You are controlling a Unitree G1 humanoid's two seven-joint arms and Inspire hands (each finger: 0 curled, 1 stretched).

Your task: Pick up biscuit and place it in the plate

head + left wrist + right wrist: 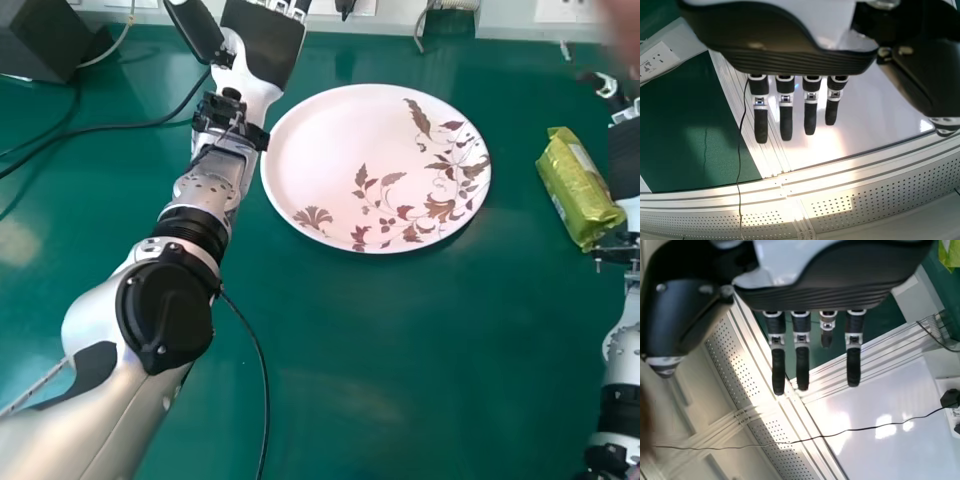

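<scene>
In the head view my left hand [262,45] is at the top, left of the plate's far rim. Its fingers hang straight in the left wrist view, where the left hand [780,37] holds nothing. The right hand [625,150] stands at the right edge of the head view, just right of the biscuit packet. In the right wrist view the right hand [830,282] has extended fingers and nothing in them. The green-yellow biscuit packet [578,188] lies on the table, right of the plate and apart from it. A white plate [330,150] with brown leaf patterns lies mid-table.
A dark box [45,38] stands at the far left of the green table [400,350]. Black cables [100,128] run across the table's left part, and another hangs near my left forearm. White edging with sockets borders the far side.
</scene>
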